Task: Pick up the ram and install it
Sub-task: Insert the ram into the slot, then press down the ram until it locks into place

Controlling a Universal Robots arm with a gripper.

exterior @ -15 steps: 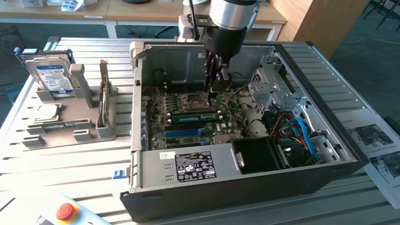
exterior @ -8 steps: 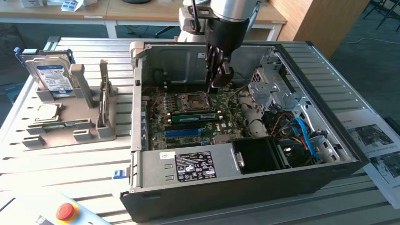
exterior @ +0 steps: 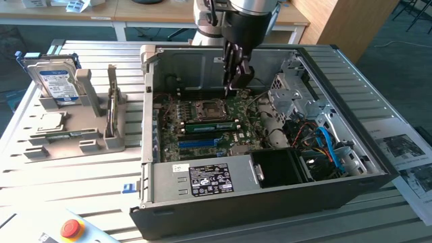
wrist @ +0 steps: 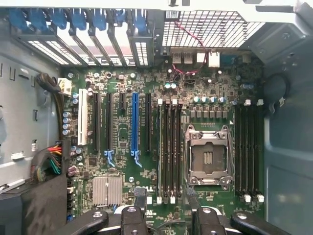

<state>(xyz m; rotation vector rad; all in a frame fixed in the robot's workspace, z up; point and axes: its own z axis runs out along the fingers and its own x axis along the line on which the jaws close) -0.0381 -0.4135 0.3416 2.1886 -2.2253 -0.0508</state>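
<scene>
The ram, a long green stick, stands on edge in a memory slot of the motherboard, just in front of the CPU socket. My gripper hangs inside the open computer case, above the board and a little behind the stick, not touching it. In the wrist view my gripper is open, its two dark fingers apart with nothing between them. They point down at the row of memory slots beside the CPU socket.
The case walls and drive cage close in around the arm. A power supply and blue cables lie at the front. In the exterior view's left, a grey fixture holds a hard drive and a thin upright board.
</scene>
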